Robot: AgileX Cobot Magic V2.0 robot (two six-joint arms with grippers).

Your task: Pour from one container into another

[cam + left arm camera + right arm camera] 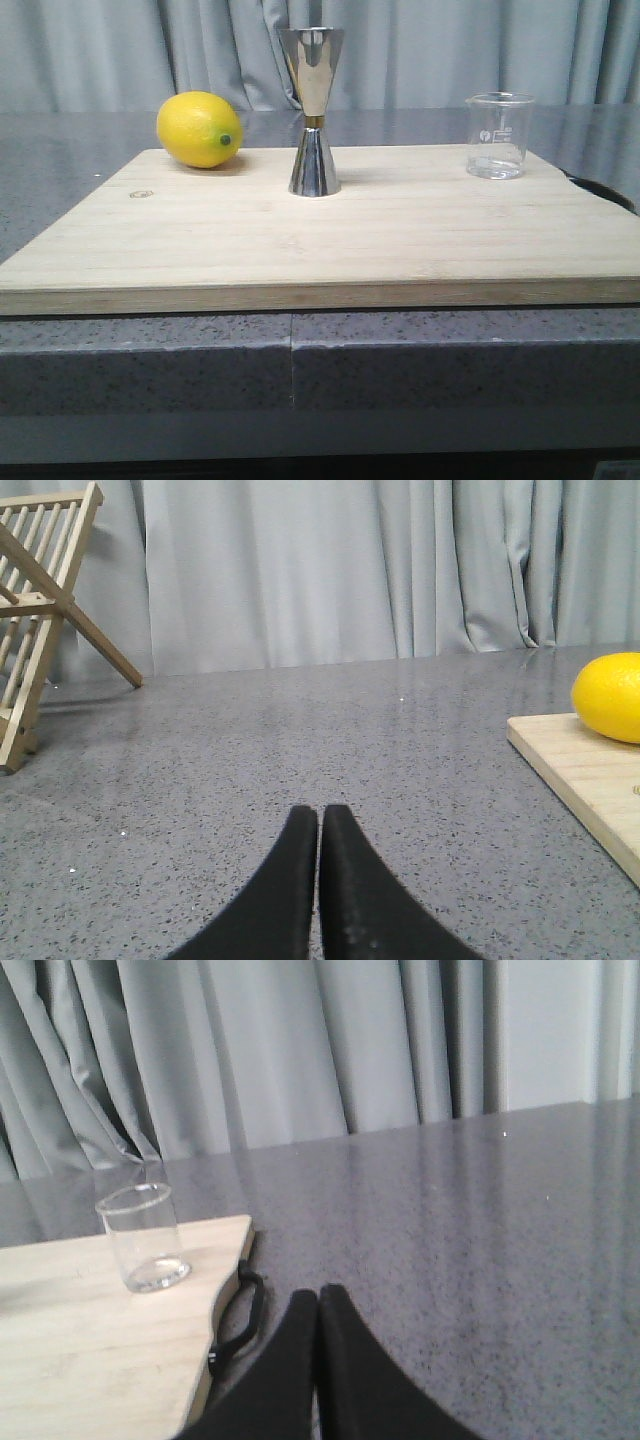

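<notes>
Wooden rack [40, 610] in left wrist view only, jigger [313, 110] front only

Left claw [319, 825] closed, right claw [318, 1305] closed

Yellow lemon [200, 129] — steel jigger [313, 110], gold-banded waist.

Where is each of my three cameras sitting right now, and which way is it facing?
Front view: low at the table edge, facing forward over the cutting board at lemon, jigger and beaker; no arm shows.
Left wrist view: low over the counter left of the board, facing the curtain; shut left gripper shows; shares the lemon.
Right wrist view: right of the board, facing the curtain; shut right gripper shows; shares the beaker.
</notes>
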